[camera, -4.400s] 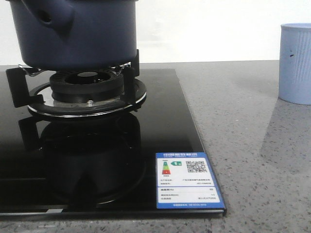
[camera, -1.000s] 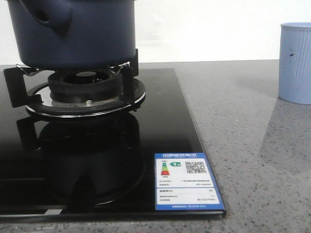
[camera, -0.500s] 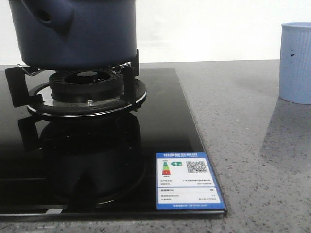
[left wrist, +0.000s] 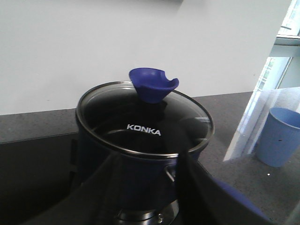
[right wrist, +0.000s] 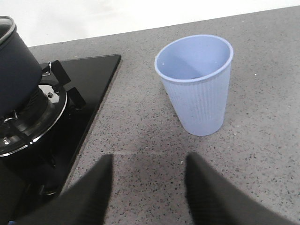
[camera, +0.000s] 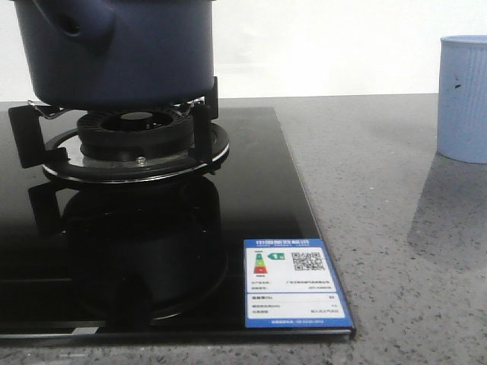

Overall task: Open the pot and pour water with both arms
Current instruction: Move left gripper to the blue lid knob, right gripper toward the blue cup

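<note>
Close to us, our left gripper (left wrist: 145, 197) is open, fingers apart. Just past it sits the pot (left wrist: 140, 154) on the burner (camera: 137, 144), lid (left wrist: 145, 122) on, knob (left wrist: 152, 83) on top. Our right gripper (right wrist: 147, 187) is open too, facing the cup (right wrist: 197, 84). The left arm is nearer the pot.
</note>
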`<state>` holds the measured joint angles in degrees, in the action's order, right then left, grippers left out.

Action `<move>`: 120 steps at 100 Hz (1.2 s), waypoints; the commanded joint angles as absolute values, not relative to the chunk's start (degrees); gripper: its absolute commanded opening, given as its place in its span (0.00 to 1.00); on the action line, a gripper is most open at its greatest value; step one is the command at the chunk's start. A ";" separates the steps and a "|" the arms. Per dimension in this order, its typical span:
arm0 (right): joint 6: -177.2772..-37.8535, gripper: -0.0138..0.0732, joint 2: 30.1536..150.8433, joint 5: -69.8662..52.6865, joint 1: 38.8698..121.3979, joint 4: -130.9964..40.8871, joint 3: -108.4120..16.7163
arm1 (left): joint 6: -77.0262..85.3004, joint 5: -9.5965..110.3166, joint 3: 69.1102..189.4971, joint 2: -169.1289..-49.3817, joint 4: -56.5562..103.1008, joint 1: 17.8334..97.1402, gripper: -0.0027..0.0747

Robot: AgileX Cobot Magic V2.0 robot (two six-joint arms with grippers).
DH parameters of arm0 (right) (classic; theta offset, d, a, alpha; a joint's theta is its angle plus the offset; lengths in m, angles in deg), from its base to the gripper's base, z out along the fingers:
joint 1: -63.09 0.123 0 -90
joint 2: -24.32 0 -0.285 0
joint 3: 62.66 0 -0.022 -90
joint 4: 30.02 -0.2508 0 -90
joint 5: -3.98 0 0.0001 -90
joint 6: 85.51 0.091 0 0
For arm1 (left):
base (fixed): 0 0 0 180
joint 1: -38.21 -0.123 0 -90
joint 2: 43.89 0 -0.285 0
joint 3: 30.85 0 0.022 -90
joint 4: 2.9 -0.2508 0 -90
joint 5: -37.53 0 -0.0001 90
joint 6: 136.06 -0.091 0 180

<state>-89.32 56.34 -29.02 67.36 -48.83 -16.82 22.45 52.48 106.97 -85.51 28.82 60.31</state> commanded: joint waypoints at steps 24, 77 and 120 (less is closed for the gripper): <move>-90.55 0.64 57.23 -24.78 67.24 -50.77 -18.98 | 22.41 35.82 111.38 -97.13 29.47 66.65 0.68; -90.55 0.64 57.23 -24.91 67.24 -51.20 -18.98 | 22.41 32.40 121.28 -113.65 27.32 66.65 0.78; -90.55 0.64 57.23 -24.91 67.24 -51.20 -18.98 | 22.41 30.32 125.69 -120.55 24.89 69.46 0.78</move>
